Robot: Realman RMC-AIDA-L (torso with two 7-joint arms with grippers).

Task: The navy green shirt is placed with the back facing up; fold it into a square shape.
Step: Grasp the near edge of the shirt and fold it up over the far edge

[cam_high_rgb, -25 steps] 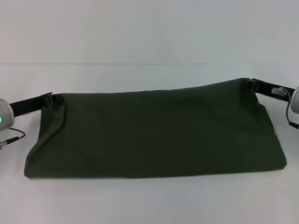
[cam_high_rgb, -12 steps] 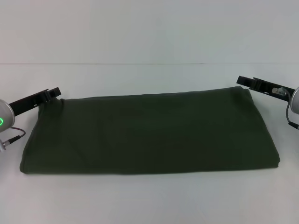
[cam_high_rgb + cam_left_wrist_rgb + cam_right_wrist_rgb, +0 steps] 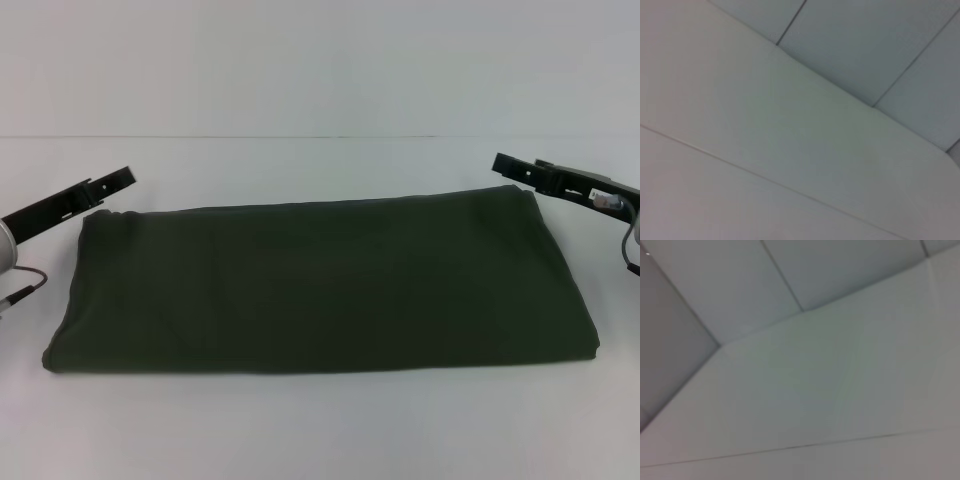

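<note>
The navy green shirt [image 3: 320, 285] lies flat on the white table [image 3: 320, 430] in the head view, folded into a long wide band with its plain side up. My left gripper [image 3: 122, 180] hovers just off the band's far left corner, open and apart from the cloth. Off the far right corner, my right gripper [image 3: 512, 165] is likewise open and holds nothing. Neither wrist view shows the shirt or any fingers, only pale panels.
A thin seam in the table runs across behind the shirt, with more white table beyond it. A thin cable [image 3: 25, 285] hangs from the left arm near the shirt's left end.
Both grippers let go of the shirt's far corners, and the raised edge dropped flat onto the table. The grippers have drawn slightly up and away from the cloth.
</note>
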